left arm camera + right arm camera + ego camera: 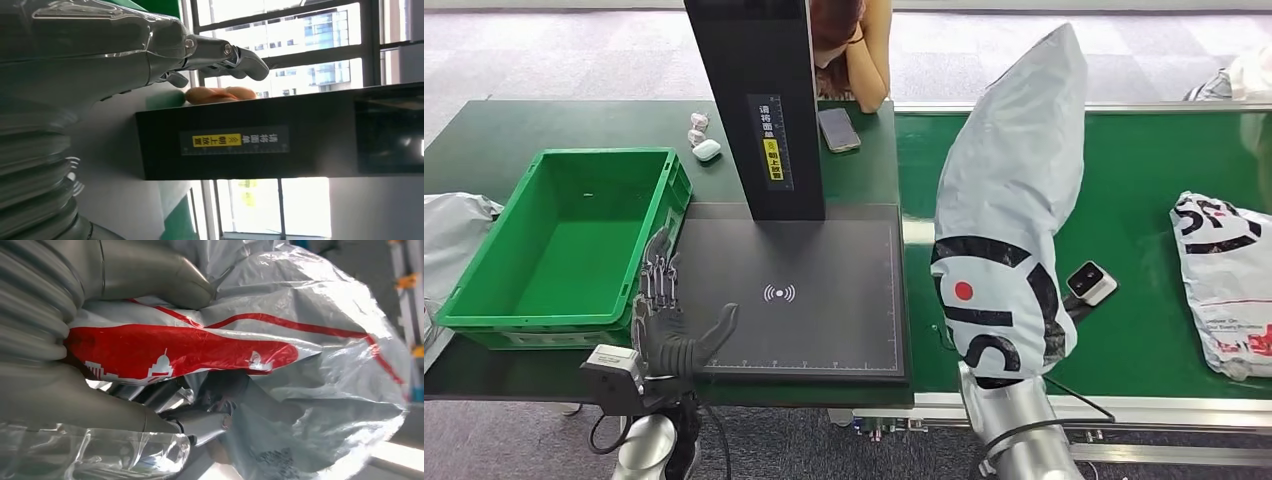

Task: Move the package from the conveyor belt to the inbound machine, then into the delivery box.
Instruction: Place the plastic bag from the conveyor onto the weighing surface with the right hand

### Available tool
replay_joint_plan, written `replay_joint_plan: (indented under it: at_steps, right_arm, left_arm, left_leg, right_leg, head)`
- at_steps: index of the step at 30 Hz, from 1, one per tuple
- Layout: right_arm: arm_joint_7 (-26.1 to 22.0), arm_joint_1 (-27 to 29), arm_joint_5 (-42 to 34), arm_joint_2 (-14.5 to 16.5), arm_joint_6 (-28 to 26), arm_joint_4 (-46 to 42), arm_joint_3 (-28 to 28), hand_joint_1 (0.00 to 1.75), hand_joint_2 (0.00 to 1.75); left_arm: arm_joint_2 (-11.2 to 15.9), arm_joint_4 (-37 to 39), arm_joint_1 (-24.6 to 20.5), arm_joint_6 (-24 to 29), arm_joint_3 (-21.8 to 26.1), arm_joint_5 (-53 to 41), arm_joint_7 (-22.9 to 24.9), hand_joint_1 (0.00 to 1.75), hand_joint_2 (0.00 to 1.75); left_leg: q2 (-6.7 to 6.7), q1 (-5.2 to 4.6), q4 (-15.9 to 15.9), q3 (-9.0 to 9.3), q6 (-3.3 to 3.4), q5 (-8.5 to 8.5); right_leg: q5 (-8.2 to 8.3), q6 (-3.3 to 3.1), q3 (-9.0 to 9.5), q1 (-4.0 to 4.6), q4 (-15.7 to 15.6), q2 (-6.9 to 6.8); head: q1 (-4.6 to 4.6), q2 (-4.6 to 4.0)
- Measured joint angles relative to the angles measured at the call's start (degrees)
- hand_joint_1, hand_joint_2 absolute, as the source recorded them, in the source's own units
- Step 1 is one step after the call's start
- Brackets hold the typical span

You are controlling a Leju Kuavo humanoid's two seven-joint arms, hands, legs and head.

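Note:
A grey-white package (1009, 200) with black and red print stands nearly upright above the near edge of the green conveyor belt (1144, 170), just right of the inbound machine. My right hand (65, 395) grips its lower end, thumb on one side of the crinkled plastic (300, 340) and fingers (200, 420) on the other; in the head view the package hides that hand. The inbound machine is a black pad (824, 300) with a black column (764, 100). My left hand (667, 325) hovers open at the pad's front left corner, holding nothing. The green delivery box (604, 153) lies to its left.
A second printed package (1224, 280) lies on the belt at the right. A phone (838, 129) and a white earbud case (706, 150) lie behind the pad and the box. A person (854, 50) leans on the far table edge. A grey bag (454, 230) lies left of the box.

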Motion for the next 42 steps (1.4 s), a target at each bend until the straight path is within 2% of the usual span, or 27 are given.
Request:
replay_joint_plan:
  at_steps: [4, 7, 11, 14, 16, 18, 19, 20, 22, 23, 26, 28, 32, 36, 39, 42]
  right_arm:
    - [3.0, -4.6, -2.0, 1.8, -5.0, 7.6, 0.7, 1.75, 1.75]
    - [2.0, -6.8, 3.1, 2.3, -14.0, 12.2, 2.0, 1.75, 1.75]
    - [-4.4, -8.5, 17.6, 2.3, -28.2, 16.0, 6.2, 1.75, 1.75]
    - [-8.5, -9.5, 32.0, 1.8, -40.6, 17.2, 11.4, 1.75, 1.75]
    - [-8.6, -10.4, 43.5, 1.2, -49.1, 17.5, 16.3, 1.75, 1.75]
    - [-7.1, -11.2, 53.0, 0.6, -54.6, 17.5, 21.1, 1.75, 1.75]
    - [-6.2, -11.5, 56.7, 0.5, -56.3, 17.5, 23.0, 1.66, 1.75]
    - [-5.3, -11.7, 59.8, 0.4, -57.3, 17.4, 24.6, 1.22, 1.75]
    - [-4.0, -12.0, 64.5, 0.3, -58.0, 17.0, 27.3, 0.35, 1.75]
    - [-3.8, -12.0, 66.3, 0.2, -58.1, 16.7, 28.4, 0.0, 1.75]
    - [-5.0, -11.9, 69.9, 0.1, -57.7, 14.9, 30.5, 0.0, 1.75]
    - [-7.5, -11.4, 71.4, 0.0, -56.3, 13.0, 31.2, 0.0, 1.75]
    - [-15.6, -9.6, 71.9, -0.4, -50.5, 7.1, 31.7, 0.0, 1.75]
    - [-20.6, -7.5, 68.7, -1.0, -44.3, 1.1, 31.6, 0.0, 1.75]
    - [-21.6, -5.8, 65.5, -1.7, -40.0, -2.9, 30.7, 0.0, 1.75]
    - [-21.0, -4.7, 66.1, -2.4, -40.1, -5.2, 29.7, 0.0, 1.75]
  left_arm:
    - [0.0, 0.0, -0.8, -0.1, -0.1, 0.2, 0.1, 0.0, 1.75]
    - [0.0, 0.0, -0.6, -0.1, -0.1, 0.2, 0.1, 0.0, 1.75]
    - [-0.1, 0.4, -0.6, 0.3, -0.3, 0.4, -0.3, 0.0, 1.75]
    - [-0.1, 1.2, -0.6, 1.1, -0.8, 1.0, -0.3, 0.0, 1.75]
    - [-0.2, 1.8, -0.6, 1.5, -1.2, 1.4, -0.3, 0.0, 1.75]
    - [-0.2, 2.3, -0.6, 1.8, -1.4, 1.6, -0.3, 0.0, 1.75]
    - [-0.2, 2.6, -0.6, 2.0, -1.4, 1.7, -0.3, 0.0, 1.75]
    - [-0.2, 2.7, -0.6, 2.1, -1.4, 1.8, -0.3, 0.0, 1.75]
    - [-0.2, 2.9, -0.6, 2.3, -1.4, 1.8, -0.3, 0.0, 1.75]
    - [-0.2, 3.0, -0.6, 2.4, -1.4, 1.9, -0.3, 0.0, 1.75]
    - [-0.2, 3.1, -0.4, 2.8, -1.4, 1.9, -0.3, 0.0, 1.75]
    - [-0.1, 3.1, -0.2, 3.0, -1.4, 1.8, -0.3, 0.0, 1.75]
    - [-0.1, 3.2, -0.1, 3.4, -1.5, 2.0, -0.3, 0.0, 1.75]
    - [0.2, 3.5, -0.2, 3.5, -2.2, -1.0, 0.3, 0.0, 1.75]
    - [0.8, 3.8, -0.3, 3.2, -3.9, -6.0, 2.0, 0.0, 1.75]
    - [1.3, 4.1, -0.4, 4.0, -5.7, -11.8, 3.8, 0.0, 1.75]
  left_leg:
    - [-0.01, 0.0, 0.0, 0.0, -0.02, 0.02]
    - [-0.03, 0.0, 0.0, -0.02, -0.02, 0.02]
    - [-0.03, 0.0, 0.0, -0.04, -0.03, 0.01]
    - [-0.03, 0.0, 0.0, -0.08, -0.02, 0.01]
    - [0.0, 0.0, 0.0, -0.09, -0.02, 0.01]
    - [0.04, 0.0, 0.0, -0.09, -0.03, 0.01]
    - [0.04, 0.0, 0.0, -0.09, -0.03, 0.01]
    - [0.04, 0.0, 0.0, -0.09, -0.03, 0.01]
    - [0.04, 0.0, 0.0, -0.09, -0.03, 0.01]
    - [0.04, 0.0, 0.0, -0.09, -0.03, 0.01]
    - [0.05, 0.0, 0.0, -0.09, -0.03, 0.01]
    - [0.04, 0.0, 0.0, -0.09, -0.03, 0.01]
    - [0.04, 0.0, 0.0, -0.1, -0.03, 0.0]
    - [0.03, 0.01, 0.0, -0.1, -0.01, -0.01]
    - [0.03, 0.01, 0.0, -0.1, 0.0, -0.01]
    - [0.04, 0.0, 0.0, -0.1, 0.0, -0.01]
  right_leg:
    - [0.0, 0.0, -0.01, 0.0, 0.0, -0.01]
    - [0.0, 0.0, -0.02, 0.0, 0.0, -0.03]
    - [-0.01, 0.0, -0.07, 0.0, 0.0, -0.01]
    - [-0.02, 0.0, -0.11, 0.0, 0.0, -0.01]
    - [-0.01, -0.01, -0.14, 0.0, 0.0, 0.01]
    - [-0.01, -0.01, -0.16, 0.0, 0.0, 0.04]
    - [-0.01, -0.01, -0.16, 0.0, 0.0, 0.05]
    - [-0.01, -0.01, -0.16, 0.0, 0.0, 0.05]
    - [-0.01, -0.01, -0.16, 0.0, 0.0, 0.05]
    - [0.0, -0.01, -0.16, 0.0, 0.0, 0.05]
    - [0.0, -0.01, -0.17, 0.01, 0.0, 0.05]
    - [-0.01, -0.01, -0.17, 0.01, 0.0, 0.05]
    - [-0.01, -0.01, -0.17, 0.0, 0.0, 0.04]
    - [-0.02, -0.01, -0.18, -0.01, 0.0, 0.02]
    - [-0.01, -0.01, -0.17, -0.02, 0.0, 0.02]
    - [-0.01, 0.0, -0.17, -0.02, 0.0, 0.03]
  head:
    - [0.01, 0.0]
    - [0.01, 0.0]
    - [-0.01, 0.0]
    - [0.0, 0.0]
    - [0.0, 0.0]
    - [0.0, 0.0]
    - [0.0, 0.0]
    - [0.0, 0.0]
    - [-0.01, 0.0]
    - [0.0, 0.0]
    - [-0.01, 0.0]
    - [-0.01, 0.0]
    - [-0.01, 0.0]
    - [0.0, 0.0]
    - [0.01, 0.0]
    - [0.0, 0.0]
